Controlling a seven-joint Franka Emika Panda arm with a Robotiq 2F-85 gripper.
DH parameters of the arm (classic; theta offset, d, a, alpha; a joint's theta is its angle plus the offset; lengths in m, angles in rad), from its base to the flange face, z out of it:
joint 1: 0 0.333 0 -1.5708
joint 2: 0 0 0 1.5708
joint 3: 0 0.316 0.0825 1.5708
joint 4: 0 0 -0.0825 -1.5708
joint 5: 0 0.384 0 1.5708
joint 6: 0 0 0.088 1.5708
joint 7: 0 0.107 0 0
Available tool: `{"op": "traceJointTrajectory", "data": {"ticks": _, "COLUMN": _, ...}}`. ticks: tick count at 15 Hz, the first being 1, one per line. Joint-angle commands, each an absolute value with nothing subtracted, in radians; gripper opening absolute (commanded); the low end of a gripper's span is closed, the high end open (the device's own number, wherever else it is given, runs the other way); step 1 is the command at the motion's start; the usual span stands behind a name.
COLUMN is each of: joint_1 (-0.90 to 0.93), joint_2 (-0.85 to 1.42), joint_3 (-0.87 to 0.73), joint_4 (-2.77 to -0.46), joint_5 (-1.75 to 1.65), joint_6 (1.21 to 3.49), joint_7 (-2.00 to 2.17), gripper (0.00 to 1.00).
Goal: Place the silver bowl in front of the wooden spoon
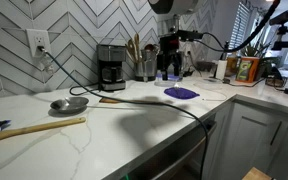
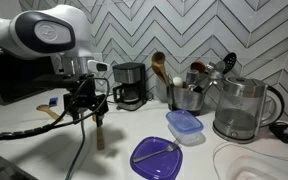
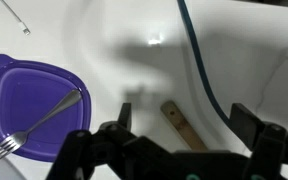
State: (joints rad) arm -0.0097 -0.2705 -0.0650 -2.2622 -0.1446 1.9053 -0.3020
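Fingers are spread wide with nothing between them and touching nothing. In the wrist view the gripper hangs above bare white table. A short brown wooden piece lies flat on the table under the gap, apart from both fingers.

The purple plate is off to one side of the fingers in the wrist view, with a metal fork lying across it and its tines over the plate edge. A dark cable runs across the table near the other finger.

In an exterior view the gripper points down over the brown wooden piece, clear of it. The purple plate is near, and a blue lidded container sits just behind the plate. A glass kettle, a utensil holder and a coffee maker stand along the tiled wall.

The silver bowl sits upright on the table, well apart from the gripper and at the other end of the table from the purple plate. The wooden spoon lies flat near the bowl, on the camera side. The two are close but I cannot tell whether they touch.
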Motion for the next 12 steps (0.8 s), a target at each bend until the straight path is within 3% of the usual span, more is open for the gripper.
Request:
{"op": "traceJointTrajectory", "data": {"ticks": 1, "joint_1": -0.01, "joint_2": -0.27, "joint_3": -0.064, "joint_4": -2.261, "joint_5": -0.144, "joint_6": 1.903, "joint_7": -0.302, "gripper": 1.0}}
{"op": "traceJointTrajectory", "data": {"ticks": 12, "joint_1": 0.0, "joint_2": -0.269, "joint_3": -0.048, "joint_4": -2.261, "joint_5": -0.146, "joint_6": 1.903, "joint_7": -0.285, "gripper": 1.0}}
